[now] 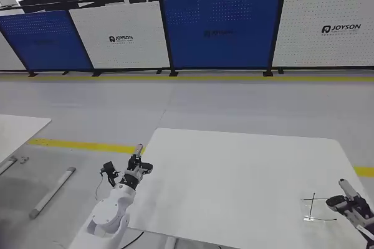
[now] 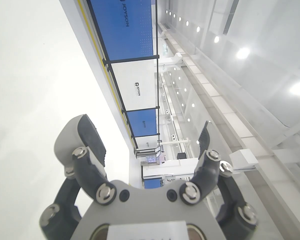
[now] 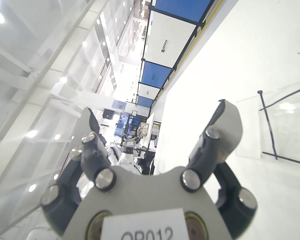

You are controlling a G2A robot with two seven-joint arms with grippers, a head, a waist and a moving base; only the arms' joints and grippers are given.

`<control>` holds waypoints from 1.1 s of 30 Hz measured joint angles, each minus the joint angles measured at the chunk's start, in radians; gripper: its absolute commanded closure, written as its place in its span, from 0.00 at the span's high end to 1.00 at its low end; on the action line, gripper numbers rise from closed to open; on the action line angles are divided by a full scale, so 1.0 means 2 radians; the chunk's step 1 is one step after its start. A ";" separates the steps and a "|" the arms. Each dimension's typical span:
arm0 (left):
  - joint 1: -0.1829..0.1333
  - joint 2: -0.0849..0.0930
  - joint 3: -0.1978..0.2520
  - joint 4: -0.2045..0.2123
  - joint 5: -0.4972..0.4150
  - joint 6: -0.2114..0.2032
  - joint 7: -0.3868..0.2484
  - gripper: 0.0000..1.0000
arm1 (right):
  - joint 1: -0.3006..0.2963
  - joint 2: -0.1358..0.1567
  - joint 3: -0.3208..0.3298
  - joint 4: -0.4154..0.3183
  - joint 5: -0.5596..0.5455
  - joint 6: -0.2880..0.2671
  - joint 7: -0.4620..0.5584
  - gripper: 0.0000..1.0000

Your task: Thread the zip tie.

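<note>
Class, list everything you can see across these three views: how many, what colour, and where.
Table: one, white, before the robot.
Clear sheet: one, transparent, on the table's near-right part.
Zip ties: at least two, black, crossed on the clear sheet.
Second table: one, white, far left.
Partition panels: several, blue and white, along the back.
Left pincer: one, grey-black, open, at the table's left edge.
Right pincer: one, grey-black, open, beside the clear sheet.

panel logos (image 1: 120,38), tag (image 3: 142,223) on R claw (image 3: 156,109)
</note>
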 measured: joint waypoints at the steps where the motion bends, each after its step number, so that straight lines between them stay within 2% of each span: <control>1: 0.000 0.000 0.000 0.000 0.000 0.000 0.000 1.00 | 0.004 0.003 0.008 0.000 -0.007 0.001 0.028 1.00; 3: 0.000 0.000 0.000 0.000 0.000 0.000 0.000 1.00 | 0.011 0.009 0.028 -0.004 -0.030 0.004 0.107 1.00; 6: 0.000 0.000 0.000 0.000 0.000 0.000 0.000 1.00 | 0.027 0.018 0.038 -0.005 -0.057 0.018 0.211 1.00; 10: 0.000 0.000 0.000 0.000 0.000 0.000 0.000 1.00 | 0.073 0.031 0.033 0.016 -0.086 0.035 0.339 1.00; 12: 0.000 0.000 0.000 0.000 0.000 0.000 0.000 1.00 | 0.080 0.033 0.032 0.020 -0.082 0.033 0.380 1.00; 22: 0.000 0.000 0.000 0.000 0.000 0.000 0.000 1.00 | 0.078 0.033 0.033 0.018 -0.082 0.031 0.359 1.00; 25: 0.000 0.000 0.000 0.000 0.000 0.000 0.000 1.00 | 0.076 0.041 0.022 0.023 -0.080 0.000 0.362 1.00; 27: 0.000 0.000 0.000 0.000 0.000 0.000 0.000 1.00 | 0.072 0.058 0.011 0.033 -0.075 -0.029 0.364 1.00; 29: 0.000 0.000 0.000 0.000 0.000 0.000 0.000 1.00 | 0.069 0.078 0.009 0.051 -0.053 -0.044 0.363 1.00; 33: 0.000 0.000 0.000 0.000 0.000 0.000 0.000 1.00 | 0.057 0.130 0.018 0.085 -0.003 -0.073 0.363 1.00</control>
